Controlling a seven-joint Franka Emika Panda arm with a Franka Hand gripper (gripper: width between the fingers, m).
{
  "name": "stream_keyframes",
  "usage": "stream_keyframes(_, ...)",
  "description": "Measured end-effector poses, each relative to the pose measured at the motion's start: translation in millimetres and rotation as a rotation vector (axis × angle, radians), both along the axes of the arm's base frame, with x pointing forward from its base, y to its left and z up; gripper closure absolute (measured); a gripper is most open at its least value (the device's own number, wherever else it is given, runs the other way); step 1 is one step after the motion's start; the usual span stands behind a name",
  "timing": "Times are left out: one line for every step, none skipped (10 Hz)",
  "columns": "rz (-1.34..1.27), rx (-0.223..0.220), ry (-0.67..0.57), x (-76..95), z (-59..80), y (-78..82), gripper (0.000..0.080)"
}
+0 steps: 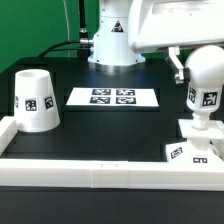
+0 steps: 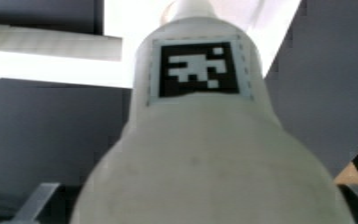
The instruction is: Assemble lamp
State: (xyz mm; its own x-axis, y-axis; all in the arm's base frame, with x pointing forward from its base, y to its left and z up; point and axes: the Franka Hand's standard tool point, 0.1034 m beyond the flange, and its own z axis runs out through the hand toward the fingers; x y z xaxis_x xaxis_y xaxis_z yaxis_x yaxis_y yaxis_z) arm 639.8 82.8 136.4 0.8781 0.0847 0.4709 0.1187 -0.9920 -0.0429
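The bulb [image 1: 206,80] is seen upright on the base [image 1: 195,152], at the exterior view's right of the bench [image 1: 110,125], with its narrow neck set on the base's middle. The pincer [image 2: 197,198] is placed about the bulb's rounded head. In the wrist view the bulb fills the picture between the two fingers [image 2: 34,203], one glimpsed at either side of it, and its tag [image 2: 202,68] is turned to the camera. The fingers press on the bulb. The shade [image 1: 38,98] is stood on the bench at the exterior view's left, well apart from the pincer. The marker board [image 1: 112,97] is laid flat between shade and bulb.
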Motion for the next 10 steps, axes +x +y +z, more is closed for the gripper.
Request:
stream_keyframes(0.0, 0.0, -0.007, 0.8, -0.3, 0.5, 0.0222)
stream_keyframes(0.0, 0.0, -0.016, 1.7, -0.4, 1.5, 0.0222)
stream_keyframes(0.002, -0.001, -0.023, 1.8, -0.4, 2.7, 0.0222)
stream_keyframes(0.003, -0.002, -0.036, 1.8, -0.3, 4.0, 0.0222)
stream_keyframes(0.005, -0.003, -0.037, -1.4, -4.3, 5.4, 0.0222)
stream_keyframes(0.009, -0.005, -0.03, -5.5, -8.7, 7.2, 0.0222)
stream_keyframes(0.01, -0.005, -0.028, -6.6, -9.6, 8.2, 0.0222)
stream_keyframes(0.011, -0.005, -0.029, -7.0, -10.0, 8.6, 0.0222)
stream_keyframes(0.008, -0.007, -0.041, -8.7, -12.2, 7.7, 0.0222)
stream_keyframes(0.009, -0.009, -0.051, -13.5, -16.8, 8.3, 0.0222)
